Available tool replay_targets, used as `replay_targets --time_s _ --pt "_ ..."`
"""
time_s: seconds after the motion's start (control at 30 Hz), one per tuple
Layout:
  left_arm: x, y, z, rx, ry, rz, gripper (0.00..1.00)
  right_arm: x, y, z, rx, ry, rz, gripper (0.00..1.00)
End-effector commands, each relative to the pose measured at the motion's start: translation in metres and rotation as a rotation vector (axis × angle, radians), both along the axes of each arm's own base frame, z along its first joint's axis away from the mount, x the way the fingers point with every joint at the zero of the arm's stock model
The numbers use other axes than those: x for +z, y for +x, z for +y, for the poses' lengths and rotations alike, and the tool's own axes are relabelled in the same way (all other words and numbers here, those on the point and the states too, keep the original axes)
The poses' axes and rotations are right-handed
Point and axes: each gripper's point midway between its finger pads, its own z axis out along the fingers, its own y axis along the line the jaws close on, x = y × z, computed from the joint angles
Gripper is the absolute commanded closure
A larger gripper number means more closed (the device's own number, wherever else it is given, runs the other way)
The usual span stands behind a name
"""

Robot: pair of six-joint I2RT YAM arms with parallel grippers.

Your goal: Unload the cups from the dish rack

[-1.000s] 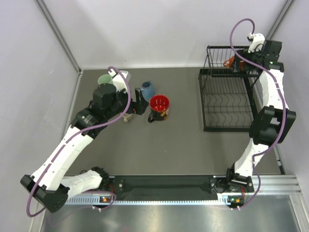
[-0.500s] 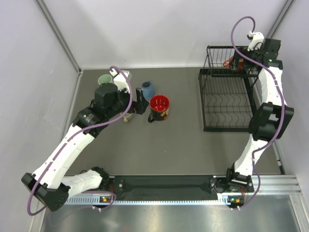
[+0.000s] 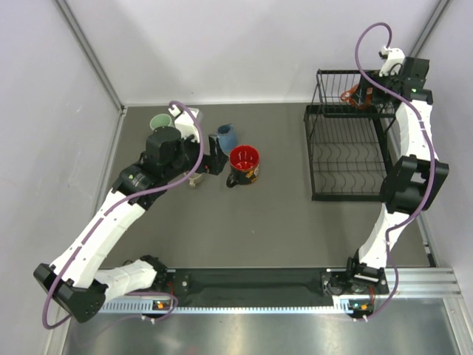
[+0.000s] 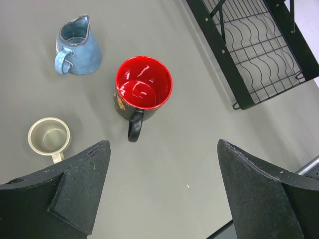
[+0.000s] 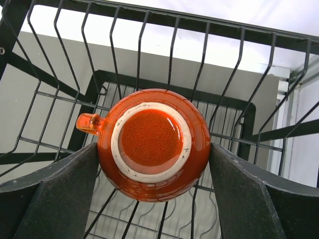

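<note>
Small orange mug (image 5: pixel 153 144): base facing the wrist camera, within the raised wire basket at the far end of the dish rack (image 3: pixel 311 159), clasped on both sides by the right claw (image 5: pixel 153 148). Black mug with red inside (image 4: pixel 143 88), blue mug (image 4: pixel 77 46) and beige mug (image 4: pixel 48 137): upright on the grey tabletop (image 3: pixel 281 222), apart, well left of the rack. Left claw (image 4: pixel 163 143): spread wide, empty, above them.

A laboratory test cell was indicated by bare white panels (image 3: pixel 244 44), aluminium framing (image 3: pixel 89 53) and a near-edge mounting rail (image 3: pixel 251 282).
</note>
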Motion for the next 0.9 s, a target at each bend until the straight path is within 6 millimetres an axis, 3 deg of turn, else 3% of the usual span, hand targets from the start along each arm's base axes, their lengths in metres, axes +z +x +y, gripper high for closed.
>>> replay_targets --time_s 0.0,0.23,0.47,0.67,0.87 --pt "0.021 0.005 -0.001 0.003 -0.03 -0.072 0.07 0.027 0.012 -0.009 -0.032 -0.01 -0.088 0.48" --pt "0.025 0.002 0.001 0.004 -0.04 -0.076 0.07 0.053 0.008 0.002 -0.02 0.074 -0.173 0.61" --pt "0.039 -0.003 -0.01 -0.036 -0.106 -0.066 0.07 0.071 0.008 0.007 -0.038 0.166 -0.231 0.65" --pt "0.053 -0.007 -0.024 -0.088 -0.176 -0.053 0.07 0.072 0.007 0.01 -0.04 0.242 -0.232 0.72" --pt "0.063 -0.007 -0.036 -0.127 -0.225 -0.035 0.08 0.078 0.002 -0.002 -0.061 0.327 -0.252 0.81"
